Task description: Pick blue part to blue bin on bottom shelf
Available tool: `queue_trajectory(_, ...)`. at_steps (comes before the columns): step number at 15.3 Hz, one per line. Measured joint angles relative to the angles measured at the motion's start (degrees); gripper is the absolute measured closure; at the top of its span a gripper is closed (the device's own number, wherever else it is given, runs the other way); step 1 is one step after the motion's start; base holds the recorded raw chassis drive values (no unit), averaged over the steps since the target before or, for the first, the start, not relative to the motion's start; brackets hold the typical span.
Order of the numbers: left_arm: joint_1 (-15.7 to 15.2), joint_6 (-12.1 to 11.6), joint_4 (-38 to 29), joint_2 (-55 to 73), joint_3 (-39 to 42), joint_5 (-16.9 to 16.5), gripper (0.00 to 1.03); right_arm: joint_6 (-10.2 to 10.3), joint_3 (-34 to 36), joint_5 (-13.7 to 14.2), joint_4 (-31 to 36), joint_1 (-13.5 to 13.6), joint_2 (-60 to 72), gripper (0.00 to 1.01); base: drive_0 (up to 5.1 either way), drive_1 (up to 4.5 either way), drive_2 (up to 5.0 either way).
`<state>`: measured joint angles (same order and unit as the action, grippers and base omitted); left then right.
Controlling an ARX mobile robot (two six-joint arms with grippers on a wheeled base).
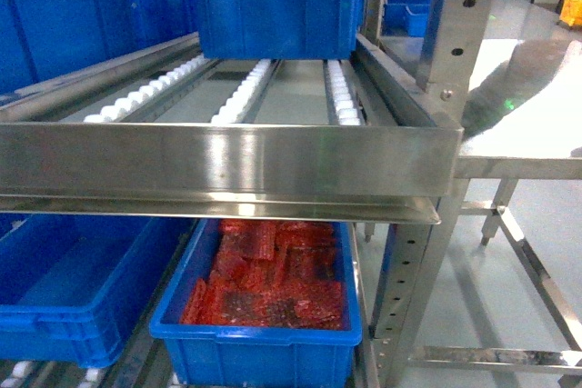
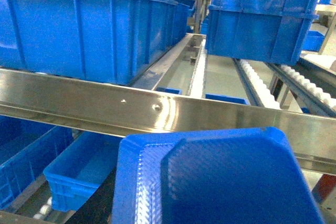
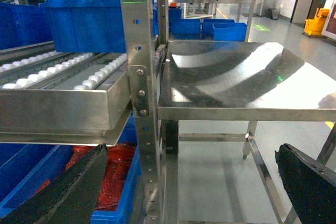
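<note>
Left wrist view: the blue part (image 2: 220, 182) fills the foreground at the left claw, whose grip I cannot tell. Below-left of it sits a blue bin (image 2: 79, 174) on the bottom shelf. Right claw's fingers (image 3: 68, 192) are spread, holding nothing; beyond them stands a steel table (image 3: 241, 85).

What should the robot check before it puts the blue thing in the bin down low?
1. Blue part is close under the left wrist camera: ok.
2. Left fingers have a firm grip on it: cannot tell, they are hidden.
3. Empty blue bin has room inside: ok.
4. The way down to that bin is free: not ok, the steel rail crosses in front, so the part likely has to go under it.
5. It is the right bin, not the bin of red parts beside it: ok, the red one sits to the right.
6. Right fingers are open and holding nothing: ok.
</note>
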<state>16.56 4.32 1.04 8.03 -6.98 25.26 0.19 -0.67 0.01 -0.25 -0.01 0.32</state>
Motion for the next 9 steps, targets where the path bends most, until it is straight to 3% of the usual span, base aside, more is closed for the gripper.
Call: queue_trajectory(9,0.0,0.0,0.0,0.0,0.0,0.0,0.6,0.0,0.0,0.0,0.0,0.0,0.0,0.03,-4.8,2.55,2.5)
